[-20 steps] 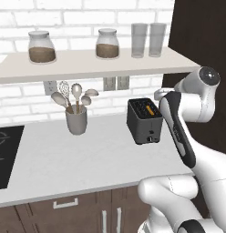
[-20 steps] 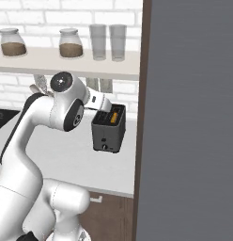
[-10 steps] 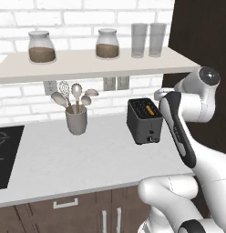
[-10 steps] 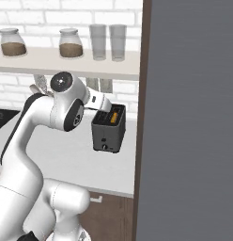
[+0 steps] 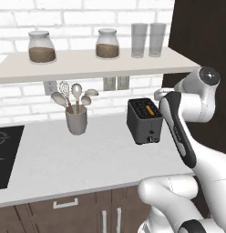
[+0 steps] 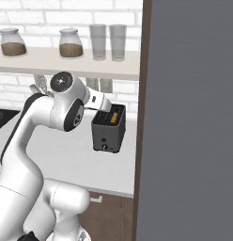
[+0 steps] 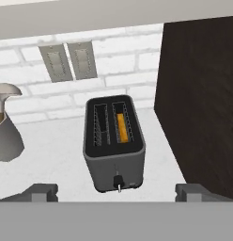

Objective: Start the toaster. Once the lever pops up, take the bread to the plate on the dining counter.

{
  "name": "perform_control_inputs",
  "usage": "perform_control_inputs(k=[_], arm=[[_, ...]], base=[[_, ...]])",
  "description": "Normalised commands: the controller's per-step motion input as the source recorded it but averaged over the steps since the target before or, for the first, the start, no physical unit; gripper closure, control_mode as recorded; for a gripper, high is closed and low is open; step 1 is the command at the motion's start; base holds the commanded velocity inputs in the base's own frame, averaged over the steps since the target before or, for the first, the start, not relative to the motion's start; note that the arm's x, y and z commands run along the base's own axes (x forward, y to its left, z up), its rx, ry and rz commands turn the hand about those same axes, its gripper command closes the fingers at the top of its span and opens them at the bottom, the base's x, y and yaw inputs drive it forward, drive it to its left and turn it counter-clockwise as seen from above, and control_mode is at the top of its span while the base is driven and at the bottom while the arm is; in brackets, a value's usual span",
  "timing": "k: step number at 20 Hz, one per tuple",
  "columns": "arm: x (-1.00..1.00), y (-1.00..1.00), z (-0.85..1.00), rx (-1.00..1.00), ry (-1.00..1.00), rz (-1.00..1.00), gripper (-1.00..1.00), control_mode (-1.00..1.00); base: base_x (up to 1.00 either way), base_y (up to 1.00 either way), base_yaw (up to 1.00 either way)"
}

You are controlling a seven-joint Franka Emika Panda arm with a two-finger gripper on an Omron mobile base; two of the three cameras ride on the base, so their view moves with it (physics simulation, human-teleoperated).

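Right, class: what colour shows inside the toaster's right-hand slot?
Orange, inside the dark grey toaster; the hand view shows it best.

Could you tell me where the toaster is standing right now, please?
The toaster stands on the white counter, right of the utensil cup, close to the dark cabinet wall and below the shelf.

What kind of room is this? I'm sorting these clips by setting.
A kitchen, rendered rather than real. A toaster stands on a white counter beside a cup of utensils, a cooktop sits at the counter's left end, and jars and glasses line a shelf against white brick.
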Motion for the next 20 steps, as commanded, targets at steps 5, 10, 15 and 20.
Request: perform_control_inputs(k=[5,10,15,20], arm=[[0.0,0.0,0.0,0.0,0.0,0.0,-1.0,-1.0],[0.0,0.0,0.0,0.0,0.0,0.0,-1.0,-1.0],[0.0,0.0,0.0,0.0,0.0,0.0,-1.0,-1.0],[0.0,0.0,0.0,0.0,0.0,0.0,-1.0,-1.0]], base=[[0.0,0.0,0.0],[0.0,0.0,0.0],[0.0,0.0,0.0],[0.0,0.0,0.0]])
